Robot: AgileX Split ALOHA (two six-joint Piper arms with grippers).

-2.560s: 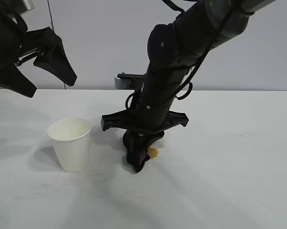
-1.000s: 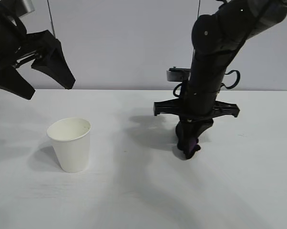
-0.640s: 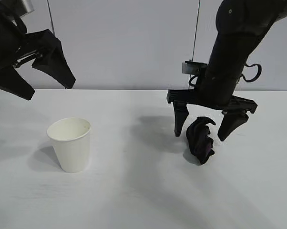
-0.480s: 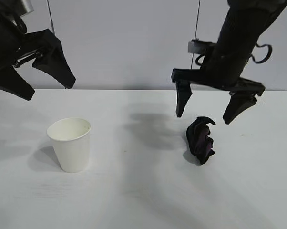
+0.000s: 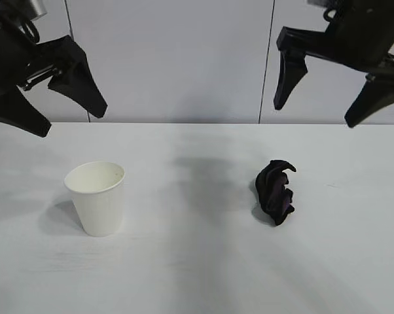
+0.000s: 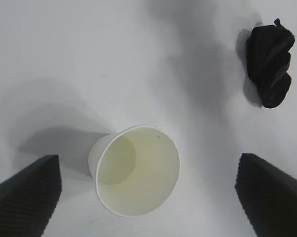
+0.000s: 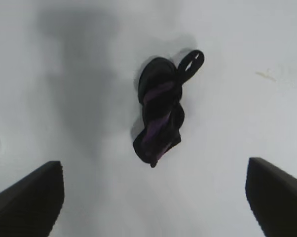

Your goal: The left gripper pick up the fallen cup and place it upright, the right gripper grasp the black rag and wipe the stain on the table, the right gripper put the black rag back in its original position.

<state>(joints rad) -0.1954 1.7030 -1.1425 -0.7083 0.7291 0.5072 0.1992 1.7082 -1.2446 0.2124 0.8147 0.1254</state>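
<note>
Black rag [image 5: 275,191] on table [image 5: 197,275], below raised right hand [image 5: 333,91], fingers spread, empty

There was one cup [image 5: 96,197], a white paper one, and it stood upright towards the left edge of the table [image 5: 184,275]. There was one black rag [image 5: 275,191], bunched with purple folds, lying right of the table's middle. The table itself counted as one, a single white top. Two grippers were in view: the left gripper [image 5: 58,95] hung above the table's back left corner with its two fingers spread, and the right gripper [image 5: 328,95] hung above the back edge on the right, its two fingers spread wide. No stain could be counted on the surface.
</note>
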